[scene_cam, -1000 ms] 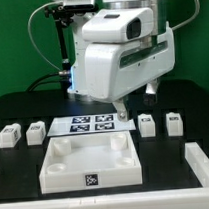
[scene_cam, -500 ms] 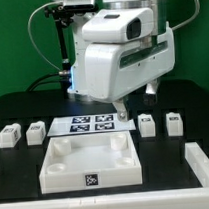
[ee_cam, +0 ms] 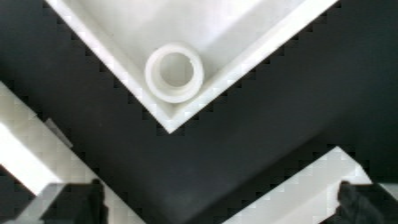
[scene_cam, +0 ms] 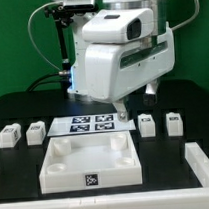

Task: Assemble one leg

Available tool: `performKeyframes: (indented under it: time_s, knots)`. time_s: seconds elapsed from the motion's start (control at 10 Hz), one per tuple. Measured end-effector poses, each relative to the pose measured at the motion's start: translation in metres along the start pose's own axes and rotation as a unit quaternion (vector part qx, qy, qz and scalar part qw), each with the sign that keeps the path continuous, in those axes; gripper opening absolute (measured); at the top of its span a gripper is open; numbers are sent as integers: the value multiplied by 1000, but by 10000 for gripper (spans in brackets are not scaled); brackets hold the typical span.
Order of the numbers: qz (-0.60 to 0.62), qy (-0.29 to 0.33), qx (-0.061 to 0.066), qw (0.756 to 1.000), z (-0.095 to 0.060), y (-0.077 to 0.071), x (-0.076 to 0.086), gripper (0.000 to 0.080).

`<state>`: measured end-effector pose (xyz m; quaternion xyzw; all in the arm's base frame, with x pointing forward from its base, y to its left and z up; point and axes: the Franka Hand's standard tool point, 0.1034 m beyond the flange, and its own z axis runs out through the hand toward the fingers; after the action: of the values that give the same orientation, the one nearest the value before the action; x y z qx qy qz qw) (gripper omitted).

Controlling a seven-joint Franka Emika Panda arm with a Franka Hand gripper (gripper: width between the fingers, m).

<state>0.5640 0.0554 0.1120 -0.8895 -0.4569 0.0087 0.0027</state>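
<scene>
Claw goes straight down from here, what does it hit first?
Probably the bare black table: in the wrist view the open claw lines up with dark surface just off the corner of the tray-like piece, near its round socket. Depth is unclear, so treat it as a guess.

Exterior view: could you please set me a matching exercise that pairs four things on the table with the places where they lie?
Things:
1. tray
2. marker board
3. leftmost leg
4. rightmost leg

Places:
a. far end of the row, on the exterior view's right
b. front and centre, nearest the camera
c. far end of the row, on the exterior view's left
d. just behind the tray, between the two pairs of legs

Pairs: 1-b, 2-d, 3-c, 4-a
</scene>
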Motion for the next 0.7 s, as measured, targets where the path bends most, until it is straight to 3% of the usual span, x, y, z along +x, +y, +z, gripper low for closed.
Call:
performKeyframes:
  time_s: [0.1,0.2,0.4,0.6,0.7]
  knots:
    - [-20,7,-8,1000,10,-12,-20,650]
    - [-42,0,-2,999,18,-27,-48,650]
    - [-191,6,-11,981,35,-45,-94,650]
    - [-305,9,-8,952,59,-55,-119,650]
    - [-295,13,-5,955,75,-53,-127,650]
